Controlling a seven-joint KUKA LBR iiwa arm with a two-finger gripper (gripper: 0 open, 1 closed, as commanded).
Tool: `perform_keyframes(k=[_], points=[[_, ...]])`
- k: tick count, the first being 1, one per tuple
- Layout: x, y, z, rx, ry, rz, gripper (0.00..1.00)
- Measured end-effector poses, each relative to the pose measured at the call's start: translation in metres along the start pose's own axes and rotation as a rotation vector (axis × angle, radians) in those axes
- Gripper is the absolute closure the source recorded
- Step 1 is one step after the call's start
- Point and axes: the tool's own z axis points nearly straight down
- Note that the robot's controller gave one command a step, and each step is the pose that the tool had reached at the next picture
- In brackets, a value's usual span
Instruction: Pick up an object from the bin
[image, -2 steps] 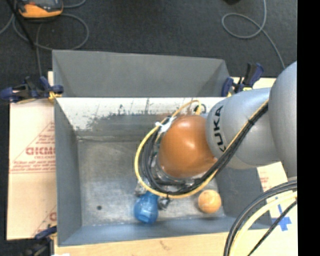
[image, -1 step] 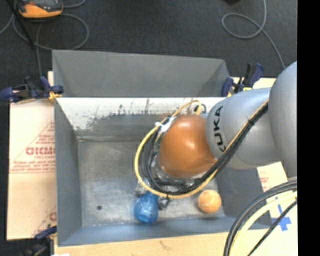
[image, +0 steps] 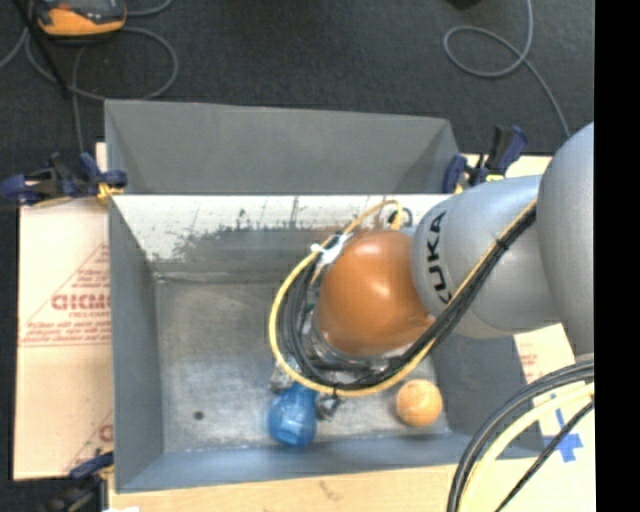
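Camera view from above: the arm reaches into the grey bin from the right. Its orange cover hides most of the claw, so I cannot tell whether the claw is apart or together. A blue round thing lies just beside the claw at the near wall. An orange ball lies near, to the right.

The grey metal bin looks matt, its back wall scratched and speckled dark, the small blue rounded thing has a glossy plastic-like sheen, the small orange ball a duller skin, and the arm's smooth orange dome cover shines.
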Motion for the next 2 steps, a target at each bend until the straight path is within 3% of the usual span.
perform_keyframes(k=[2], points=[[0.0, 0.0, 0.0, 0.0, 0.0, 0.0, 1.0]])
